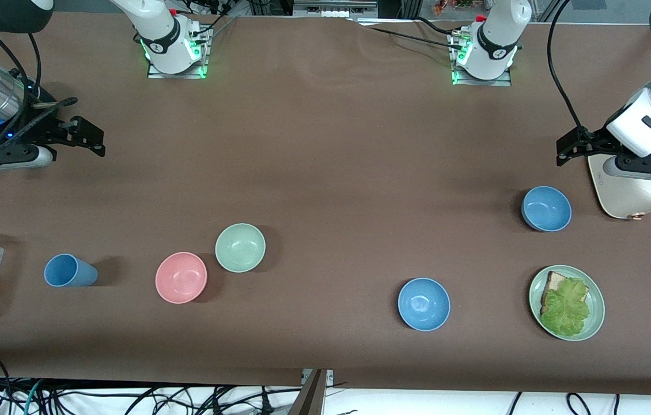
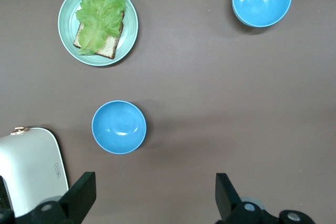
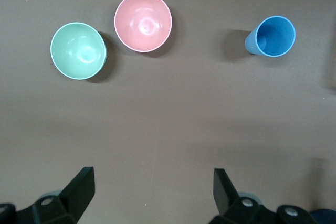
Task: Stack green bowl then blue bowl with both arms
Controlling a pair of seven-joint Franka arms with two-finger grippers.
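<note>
Small round glossy pale-green bowl (image 1: 240,247) and small round glossy blue bowl (image 1: 424,304), both empty toward the table's front edge: judged light, rigid, slippery; best pinched across the rim. Pink glossy bowl (image 1: 181,277) just beside the green; second blue bowl (image 1: 546,208), blue cup (image 1: 69,271) and green sandwich plate (image 1: 595,307) nearby. Left gripper (image 2: 152,195) and right gripper (image 3: 151,192) hang wide open over bare tabletop near the table's ends.

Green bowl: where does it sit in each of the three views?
Front view: the green bowl sits on the table beside the pink bowl, slightly farther from the camera.
Left wrist view: not in it.
Right wrist view: green bowl beside the pink bowl.
Shared landmark: the pink bowl, with the blue cup beside it.
</note>
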